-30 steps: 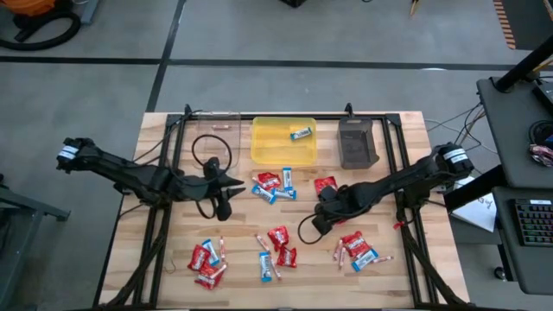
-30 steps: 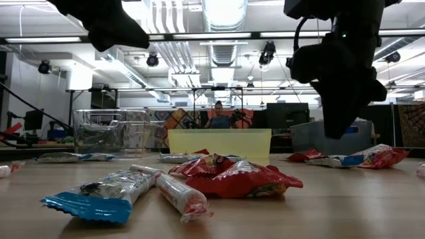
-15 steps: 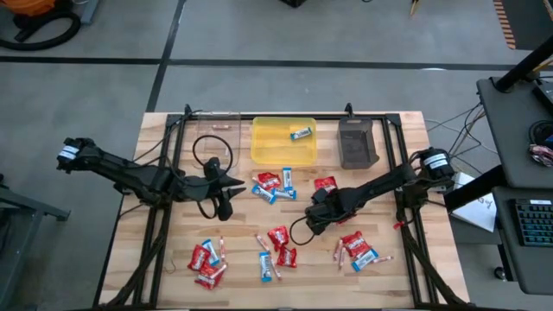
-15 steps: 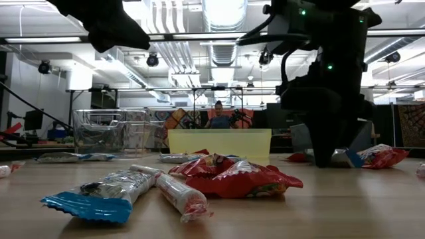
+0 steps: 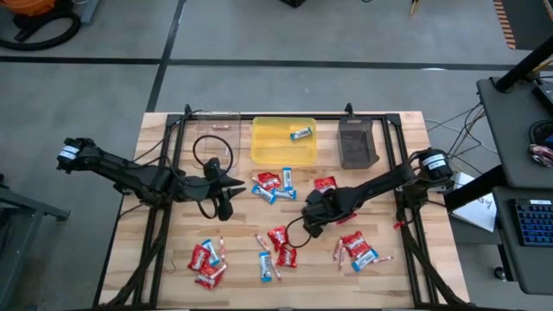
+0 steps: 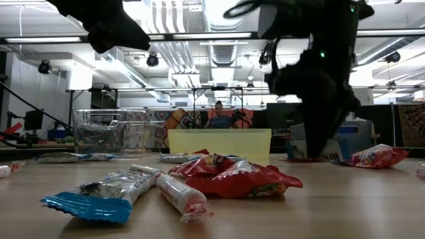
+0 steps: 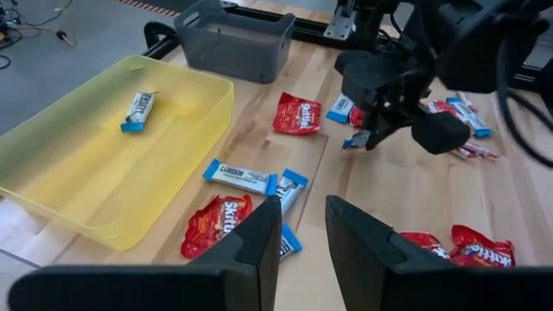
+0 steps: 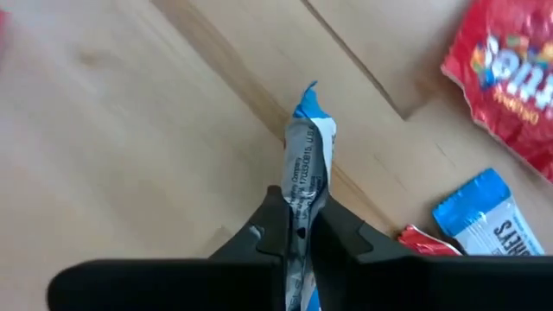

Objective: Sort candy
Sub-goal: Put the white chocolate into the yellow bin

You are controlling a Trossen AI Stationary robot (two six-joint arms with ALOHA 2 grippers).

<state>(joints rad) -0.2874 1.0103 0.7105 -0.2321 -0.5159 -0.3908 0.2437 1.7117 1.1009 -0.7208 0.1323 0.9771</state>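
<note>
The right tool (image 8: 298, 229) was pinched shut on a blue-and-white bar (image 8: 304, 160), holding it around its middle so that the wrapper stood clear of the worktop (image 8: 130, 130). Seen from above, this tool (image 5: 309, 214) hung on the near side of the yellow tray (image 5: 283, 141), with red packets (image 5: 280, 236) and more bars (image 5: 268, 266) lying nearer still. The bar looked light and limp, its foil crinkled and probably slippery, so a gentle grip seemed safest; squeezing hard might crush the sweet. Thin pinkish sticks (image 5: 222, 249) lay nearer the front edge and seemed likely to roll or slip.

The left tool (image 7: 302, 229) waited on the near side of the yellow tray (image 7: 52, 164), a little to its left, fingers narrowly parted and empty. One bar (image 5: 301, 133) already lay inside that tray. The dark tray (image 5: 357, 143) stood to its right and the clear tray (image 5: 216, 130) to its left.
</note>
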